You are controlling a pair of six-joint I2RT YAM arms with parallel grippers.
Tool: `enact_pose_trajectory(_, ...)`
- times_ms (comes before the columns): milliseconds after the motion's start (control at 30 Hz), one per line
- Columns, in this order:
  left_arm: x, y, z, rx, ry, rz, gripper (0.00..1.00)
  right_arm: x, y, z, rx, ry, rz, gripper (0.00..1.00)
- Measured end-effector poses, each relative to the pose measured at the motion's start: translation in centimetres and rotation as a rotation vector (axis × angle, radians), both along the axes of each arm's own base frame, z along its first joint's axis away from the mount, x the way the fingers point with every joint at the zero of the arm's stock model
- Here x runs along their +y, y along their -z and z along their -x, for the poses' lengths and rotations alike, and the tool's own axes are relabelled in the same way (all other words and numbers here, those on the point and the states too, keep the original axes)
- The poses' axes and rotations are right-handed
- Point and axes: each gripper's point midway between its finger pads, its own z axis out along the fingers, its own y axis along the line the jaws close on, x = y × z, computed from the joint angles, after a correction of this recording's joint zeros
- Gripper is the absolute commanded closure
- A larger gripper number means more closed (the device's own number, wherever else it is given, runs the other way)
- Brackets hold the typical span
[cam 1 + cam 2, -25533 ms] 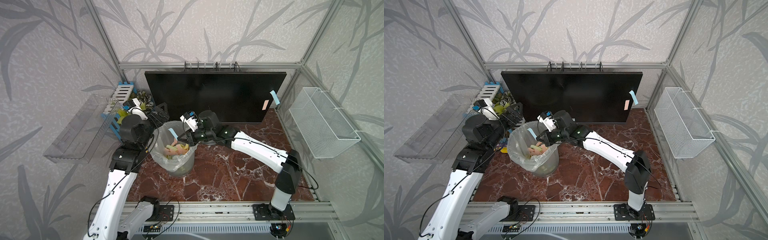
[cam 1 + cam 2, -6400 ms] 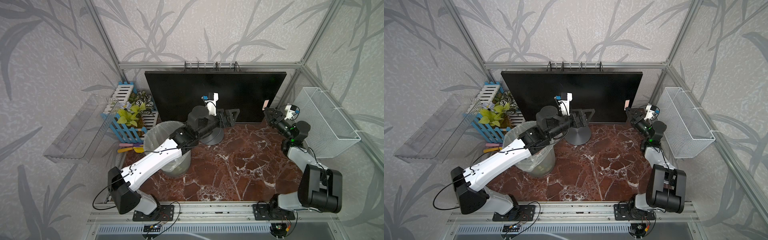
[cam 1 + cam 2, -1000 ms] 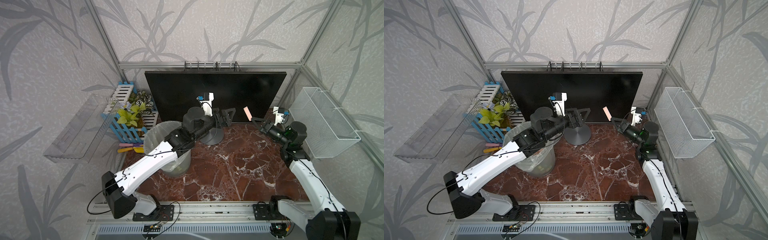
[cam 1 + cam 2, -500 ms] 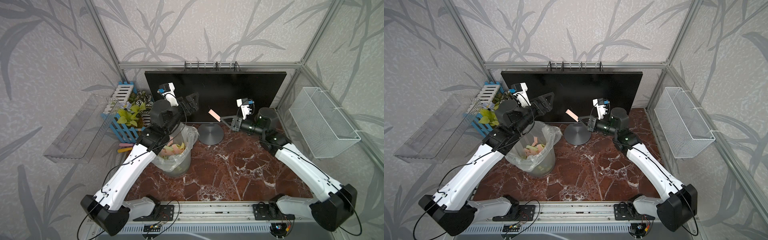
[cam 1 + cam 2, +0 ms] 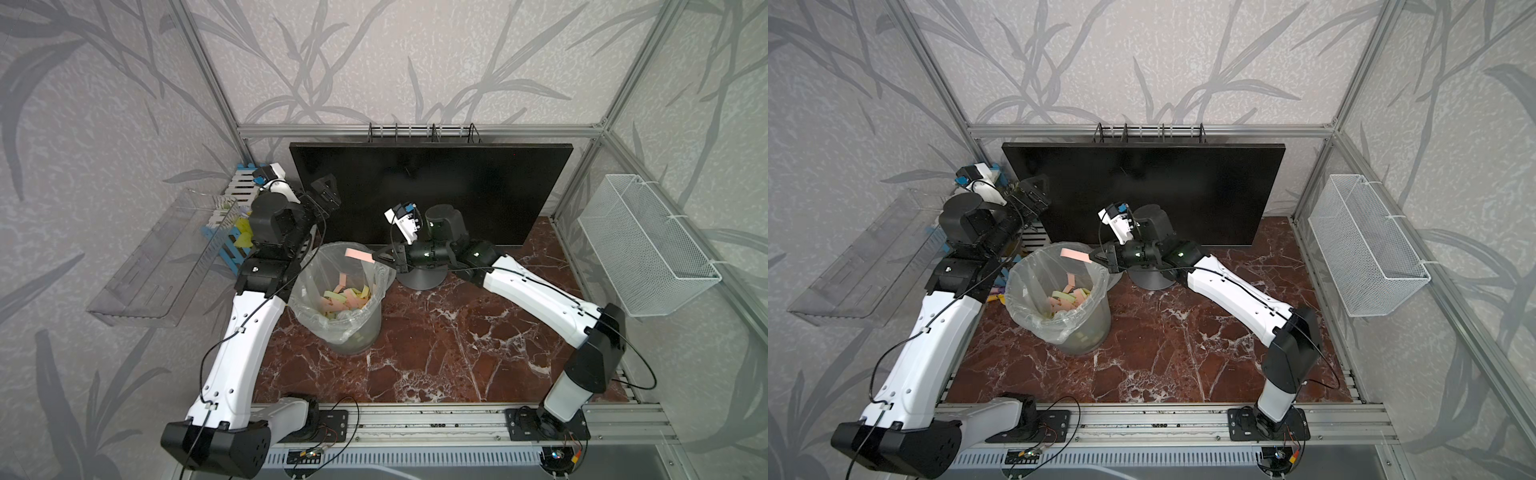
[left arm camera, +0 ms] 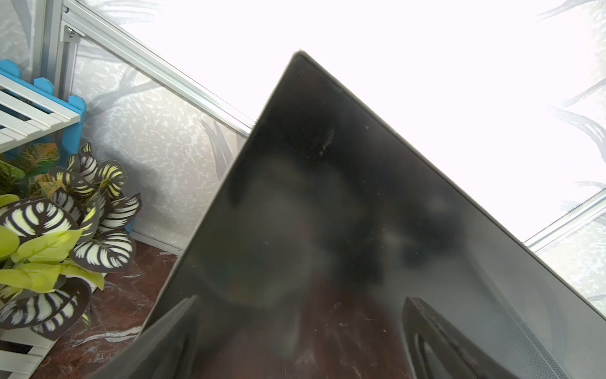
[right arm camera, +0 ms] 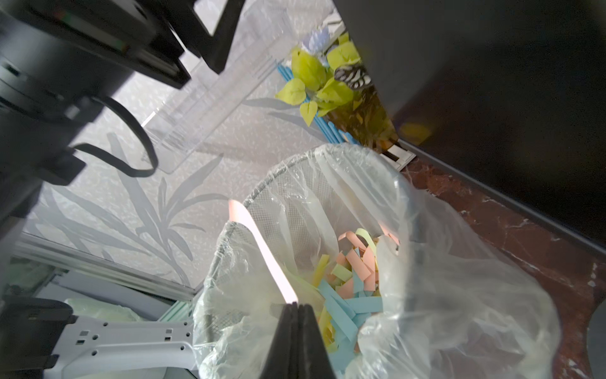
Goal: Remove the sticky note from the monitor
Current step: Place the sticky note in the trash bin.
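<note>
- Monitor (image 5: 457, 187), upright at the back, is being faced near its left edge by the left gripper (image 5: 328, 195), jaws spread wide, empty.
- Pink sticky note (image 5: 358, 254) is being pinched above the lined bin (image 5: 361, 332) by the clenched right gripper (image 5: 375, 258).

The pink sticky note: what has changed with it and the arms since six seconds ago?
The right gripper took the pink sticky note off the right edge of the monitor and carried it left, now above the bin. The left gripper, open, moved to the screen's left end. Monitor and bin stayed.
</note>
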Motion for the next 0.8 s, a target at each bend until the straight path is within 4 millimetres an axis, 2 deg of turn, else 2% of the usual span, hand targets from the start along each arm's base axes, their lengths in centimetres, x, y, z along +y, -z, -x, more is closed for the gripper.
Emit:
enact_pose_trajectory(67, 0.2, 0.0, 0.1, 0.0, 0.004, 0.007, 0.0, 1.6, 0.9, 0.4, -0.015, -0.027, 0.042, 1.0)
enact_pose_trajectory(100, 0.2, -0.1, 0.1, -0.001, 0.006, 0.008, 0.0, 2.4, 1.5, 0.6, -0.021, -0.041, 0.067, 0.94)
enact_pose_trajectory(167, 0.3, -0.2, 0.2, -0.002, 0.01, 0.01, 0.0, 3.5, 2.4, 0.8, -0.039, -0.063, 0.109, 0.69)
enact_pose_trajectory(200, 0.3, -0.2, 0.2, -0.003, 0.012, 0.01, 0.0, 3.9, 2.8, 1.0, -0.046, -0.072, 0.131, 0.6)
enact_pose_trajectory(300, 0.2, -0.4, 0.5, -0.007, 0.022, 0.01, 0.0, 4.7, 3.7, 1.5, -0.062, -0.093, 0.176, 0.46)
enact_pose_trajectory(400, 0.2, -0.4, 0.7, -0.004, 0.027, 0.009, 0.0, 4.8, 3.7, 2.0, -0.08, -0.105, 0.201, 0.4)
enact_pose_trajectory(600, 0.1, 0.1, 1.2, 0.021, 0.035, -0.006, 0.0, 4.5, 2.2, 1.8, -0.131, -0.097, 0.201, 0.36)
enact_pose_trajectory(800, 0.5, 1.4, 1.9, 0.073, 0.015, -0.071, 0.0, 3.3, 1.5, 1.2, -0.178, -0.045, 0.227, 0.28)
